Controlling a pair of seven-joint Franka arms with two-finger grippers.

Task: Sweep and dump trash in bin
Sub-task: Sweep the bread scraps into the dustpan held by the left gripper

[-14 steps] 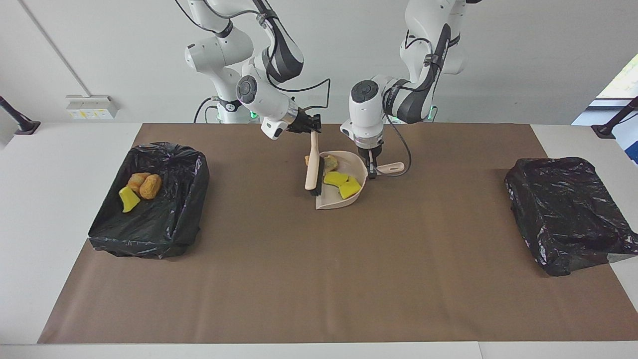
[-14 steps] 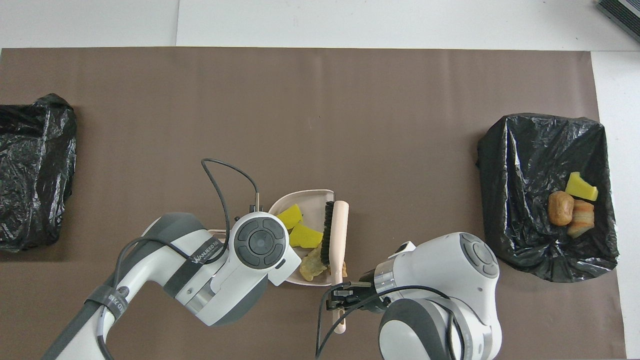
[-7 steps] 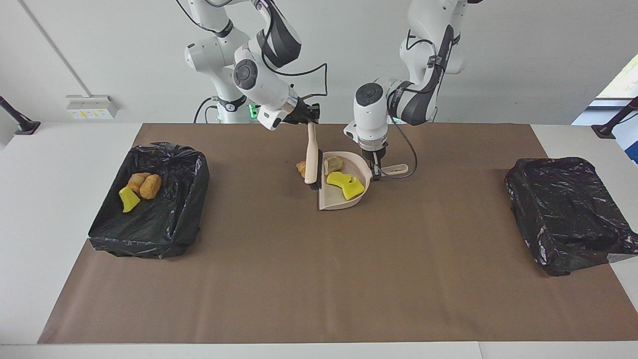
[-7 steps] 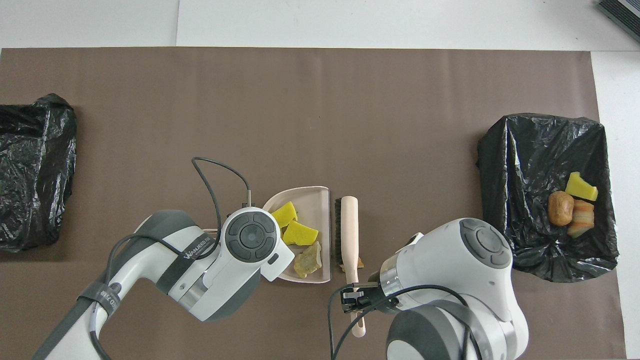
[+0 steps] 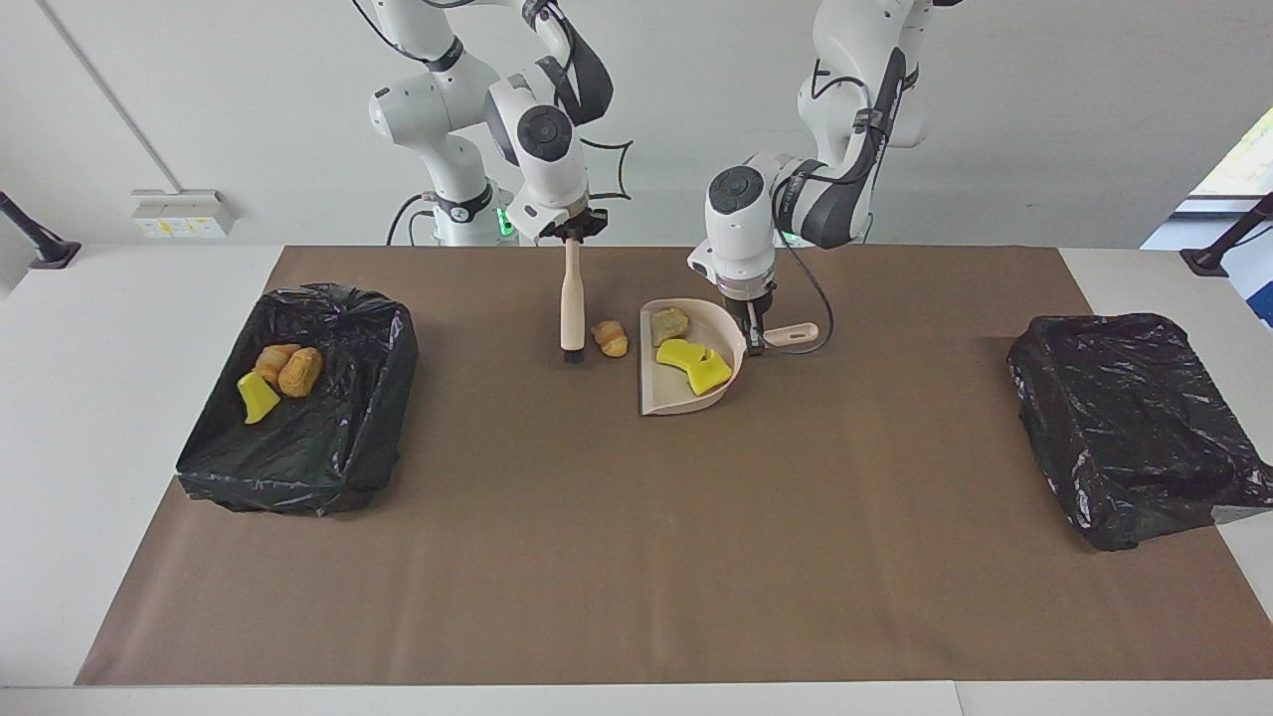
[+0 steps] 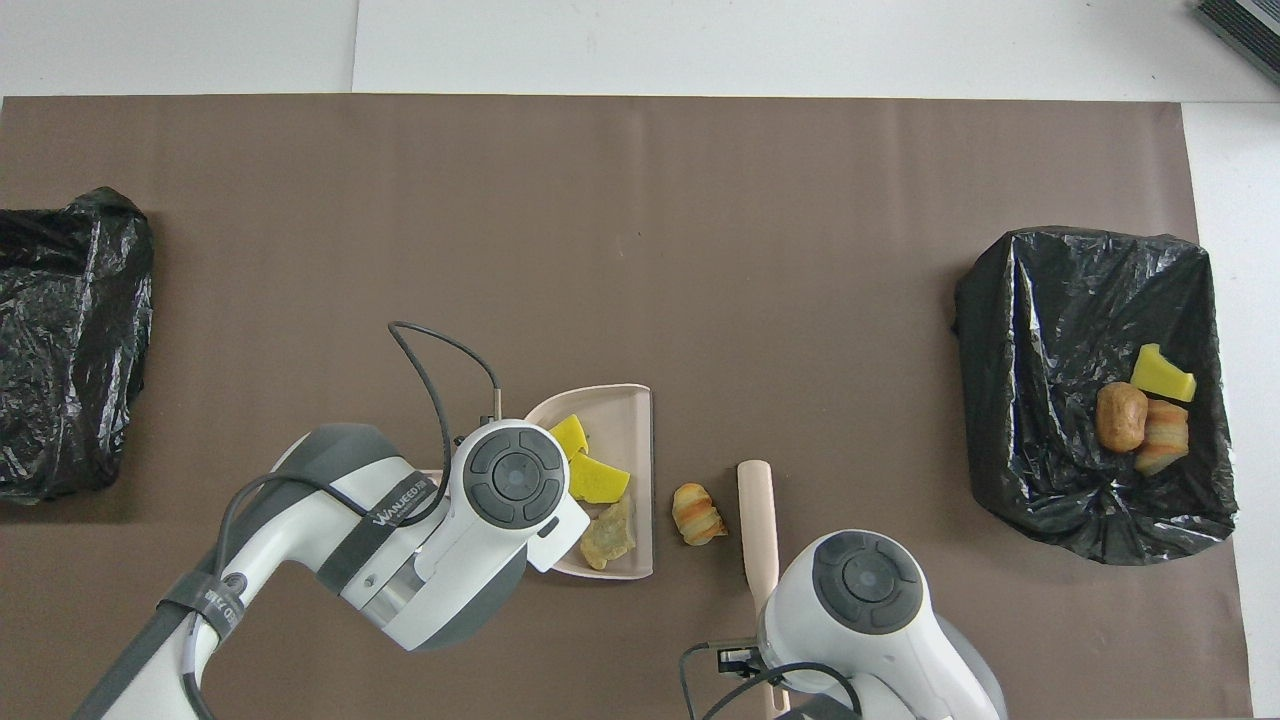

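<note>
A ridged tan-orange bread-like scrap point(image 5: 610, 338) lies on brown paper point(image 5: 617, 557) just beside the beige plastic dustpan point(image 5: 660, 400), which holds yellow spongy pieces point(image 5: 694, 365). The left tool point(image 5: 753, 338) grips the dustpan's handle; the right tool point(image 5: 571, 237) clamps the brush point(image 5: 572, 308) roughly level. Black-lined bins sit at each bench end.

Brown mat point(image 5: 617, 557), closed black bag point(image 5: 1134, 428)

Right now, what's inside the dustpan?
In the dustpan lie two yellow scraps and one greenish-tan lump. The croissant-like scrap lies outside on the mat. Overhead, the left arm covers the pan's handle end, so anything under it stays hidden.
</note>
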